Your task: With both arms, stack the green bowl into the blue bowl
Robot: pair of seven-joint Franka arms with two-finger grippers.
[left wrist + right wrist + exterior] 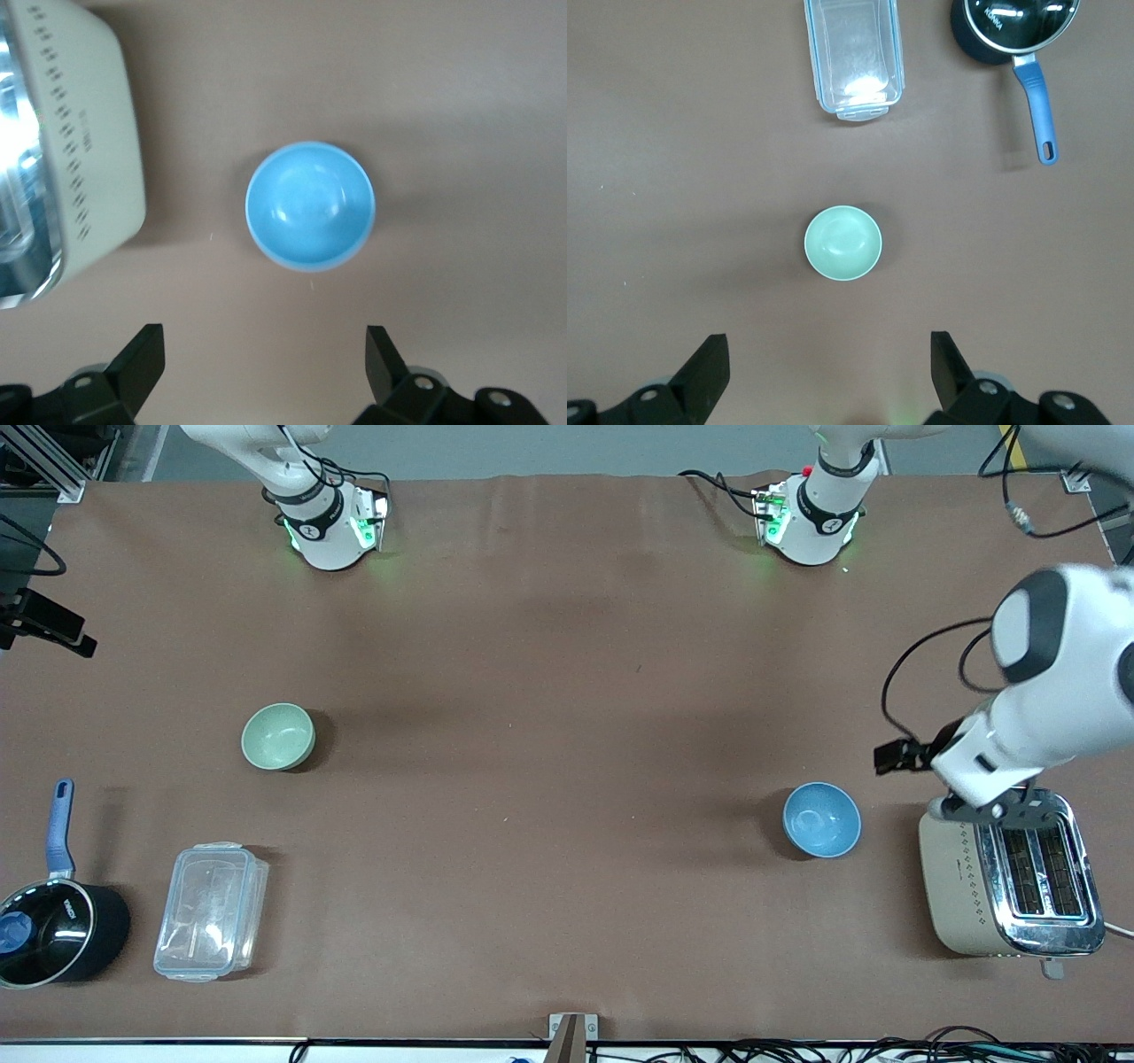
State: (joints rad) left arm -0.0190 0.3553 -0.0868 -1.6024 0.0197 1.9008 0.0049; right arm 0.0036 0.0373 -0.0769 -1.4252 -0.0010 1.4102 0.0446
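At left of centre in the front view sits the green bowl [278, 736], blue bowl [822, 819] lower right — both untouched. Left tool [266, 354] and right tool [829, 354] hang wide open, empty — approach step; next, descend onto a rim.

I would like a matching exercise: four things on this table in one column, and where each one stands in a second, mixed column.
Things:
1. green bowl
2. blue bowl
3. clear plastic container
4. black saucepan

Places:
A. beside the toaster, toward the left arm's end of the table
B. between the saucepan and the table's middle, nearer to the front camera than the green bowl
C. at the corner of the right arm's end, blue handle pointing toward the bases
D. alone on bare table, toward the right arm's end

Pairs: 1-D, 2-A, 3-B, 4-C
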